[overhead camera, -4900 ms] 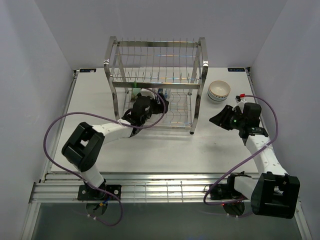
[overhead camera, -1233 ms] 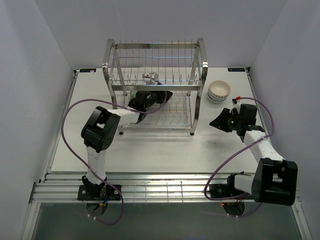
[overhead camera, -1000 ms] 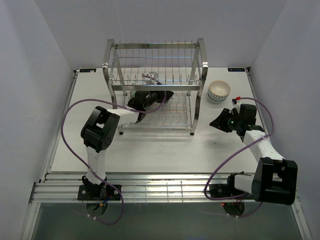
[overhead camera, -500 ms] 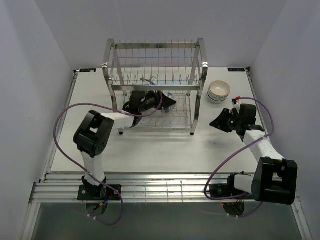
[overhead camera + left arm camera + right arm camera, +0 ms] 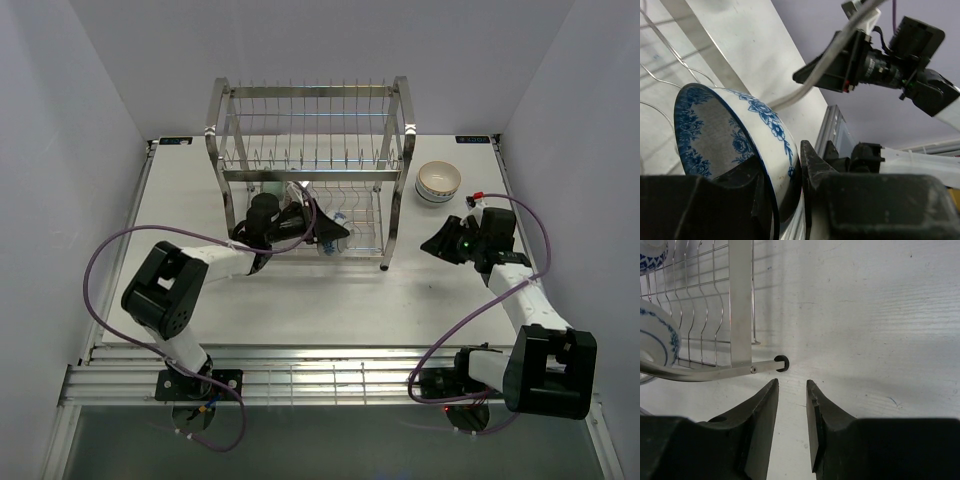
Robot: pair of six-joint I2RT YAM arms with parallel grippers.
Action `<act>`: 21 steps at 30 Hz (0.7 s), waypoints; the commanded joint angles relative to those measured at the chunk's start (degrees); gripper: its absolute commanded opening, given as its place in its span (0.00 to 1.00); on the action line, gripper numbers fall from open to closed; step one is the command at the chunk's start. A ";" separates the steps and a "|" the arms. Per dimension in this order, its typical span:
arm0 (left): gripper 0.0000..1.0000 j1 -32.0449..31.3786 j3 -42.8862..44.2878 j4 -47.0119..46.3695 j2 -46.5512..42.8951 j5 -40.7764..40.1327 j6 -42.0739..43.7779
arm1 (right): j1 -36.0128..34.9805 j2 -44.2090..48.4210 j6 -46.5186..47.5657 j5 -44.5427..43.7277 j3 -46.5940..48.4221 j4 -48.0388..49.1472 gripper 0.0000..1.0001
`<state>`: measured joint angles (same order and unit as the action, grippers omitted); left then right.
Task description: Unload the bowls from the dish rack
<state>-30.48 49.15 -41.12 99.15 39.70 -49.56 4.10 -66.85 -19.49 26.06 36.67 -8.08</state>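
The left arm reaches in from the left across the front of the rack [image 5: 310, 160], and its gripper [image 5: 322, 238] sits low at the open front of the bottom tier, between the two front posts. Its jaws are clamped on the rim of a blue-and-white bowl [image 5: 334, 243], one finger inside and one outside. In the left wrist view that bowl [image 5: 735, 145] is tipped on its side in the left gripper [image 5: 782, 172], with the flower pattern showing inside and out and thin rack wires just behind it. I cannot tell whether it is touching the wires. A stack of bowls, the top one cream inside with a tan rim, stands upright on the worktop [image 5: 300, 300] just right of the rack, apart from both arms. The right gripper [image 5: 441, 243] hangs low over the worktop to the right of the rack, pointing towards it. Its jaws are slightly parted with nothing between them. In its wrist view the right gripper [image 5: 790, 390] faces the rack's black-tipped foot [image 5: 782, 362], and the edge of another patterned bowl [image 5: 650, 251] shows behind the wires at the top left.
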 commanded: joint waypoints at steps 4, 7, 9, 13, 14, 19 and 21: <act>0.00 -1.86 -4.31 -3.17 -10.11 7.05 -4.49 | 0.03 1.37 -0.38 0.13 0.51 -1.59 0.36; 0.00 -2.57 -8.26 -2.91 -13.18 9.34 -4.49 | 0.03 1.81 -0.64 0.04 0.25 -2.03 0.36; 0.00 -3.01 -10.47 0.06 -14.68 10.13 -3.36 | 0.03 2.07 -0.64 -0.48 0.07 -2.56 0.37; 0.00 -4.41 -10.83 10.86 -19.16 9.96 5.57 | -0.58 4.00 -0.99 -1.37 -0.19 -3.35 0.39; 0.00 -5.89 -10.30 17.68 -21.35 9.00 8.14 | -0.93 4.36 -1.17 -1.45 -0.10 -3.44 0.40; 0.00 -13.01 -4.42 35.74 -27.86 -4.86 24.31 | -6.88 6.11 -2.83 -1.63 0.78 -5.28 0.44; 0.00 -15.57 -3.27 40.74 -29.80 -7.70 29.77 | -9.53 6.38 -3.54 -1.63 1.13 -5.28 0.47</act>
<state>-43.11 41.28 -11.38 74.70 39.24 -32.25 -1.63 -61.67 -21.67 24.21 36.62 -12.29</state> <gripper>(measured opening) 0.321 0.462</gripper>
